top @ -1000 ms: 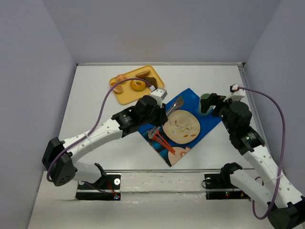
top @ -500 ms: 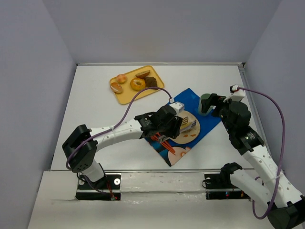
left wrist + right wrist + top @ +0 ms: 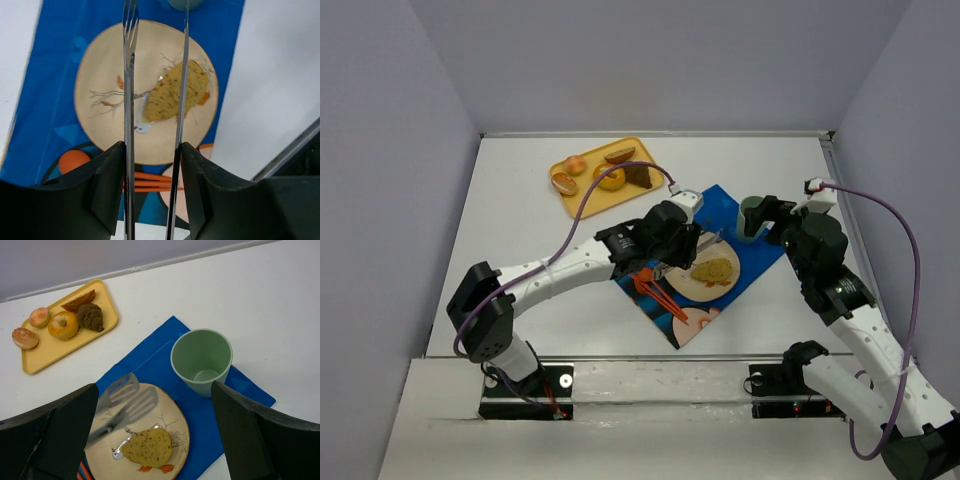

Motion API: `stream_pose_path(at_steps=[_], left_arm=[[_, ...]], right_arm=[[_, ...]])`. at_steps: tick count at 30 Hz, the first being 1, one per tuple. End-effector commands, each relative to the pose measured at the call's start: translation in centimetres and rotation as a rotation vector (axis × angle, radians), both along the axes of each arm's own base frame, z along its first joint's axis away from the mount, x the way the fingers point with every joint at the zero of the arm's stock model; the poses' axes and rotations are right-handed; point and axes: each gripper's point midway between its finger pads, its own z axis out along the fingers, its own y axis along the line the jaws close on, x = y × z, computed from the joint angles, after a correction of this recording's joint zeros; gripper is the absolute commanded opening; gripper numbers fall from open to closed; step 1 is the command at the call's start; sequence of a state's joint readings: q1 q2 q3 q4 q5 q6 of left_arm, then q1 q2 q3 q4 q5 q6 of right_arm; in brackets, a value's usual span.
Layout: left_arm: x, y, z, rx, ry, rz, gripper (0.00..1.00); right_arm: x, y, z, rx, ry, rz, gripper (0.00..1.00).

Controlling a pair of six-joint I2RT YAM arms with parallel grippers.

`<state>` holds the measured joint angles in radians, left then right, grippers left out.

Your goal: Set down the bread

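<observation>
the bread [image 3: 175, 91] is an oval slice, golden yellow with a speckled crumb. it lies flat on the cream plate [image 3: 95, 100], toward the side of the plate away from the left arm's base, and nothing pinches it. it looks light, soft and a little crumbly, so i judge it would dent or tear under a hard squeeze. the safe hold would be a gentle pinch across its short width, or a lift from under the flat face. the tongs [image 3: 129, 75] hang just above it, their two thin metal arms spread, one over bare plate and one crossing the slice's edge in the wrist view. whether that arm touches the bread i cannot tell. the left jaws are drawn in narrow around the tongs' arms and hold them from both sides. judged from this, the slice sits where it belongs and the placing is all but done. what remains is to take the tongs clear without dragging the bread. the plate rests on a blue placemat [image 3: 720, 205], with orange cutlery [image 3: 655, 292] beside its near edge and a green cup [image 3: 201, 360] standing upright on the mat's far corner. the right jaws are spread wide and hold nothing, near the cup. farther off on the white tabletop [image 3: 520, 230] sits a yellow tray [image 3: 50, 352] of other pastries.
</observation>
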<state>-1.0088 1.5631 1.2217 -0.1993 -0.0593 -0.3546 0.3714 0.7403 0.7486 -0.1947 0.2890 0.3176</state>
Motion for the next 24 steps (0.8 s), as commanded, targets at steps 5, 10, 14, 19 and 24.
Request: stream_pose_path(at_steps=[5, 10, 14, 19, 24], left_arm=[[9.4, 9.9, 5.4, -0.141, -0.056, 0.402, 0.57], [13.0, 15.9, 3.4, -0.124, -0.011, 0.585, 0.59], [15.3, 19.0, 1.7, -0.105, 0.013, 0.664, 0.59], [17.8, 20.9, -0.7, -0.090, 0.073, 0.707, 0.57], [19.1, 22.2, -2.1, -0.070, 0.112, 0.760, 0.57]], right_arm=[[0.2, -0.8, 0.8, -0.006, -0.029, -0.039, 1.00], [0.5, -0.9, 0.4, -0.017, -0.014, -0.049, 1.00], [0.7, -1.0, 0.1, -0.023, -0.005, -0.059, 1.00], [0.9, -1.5, 0.0, -0.031, -0.001, -0.086, 1.00], [1.0, -1.7, -0.2, -0.043, 0.005, -0.097, 1.00]])
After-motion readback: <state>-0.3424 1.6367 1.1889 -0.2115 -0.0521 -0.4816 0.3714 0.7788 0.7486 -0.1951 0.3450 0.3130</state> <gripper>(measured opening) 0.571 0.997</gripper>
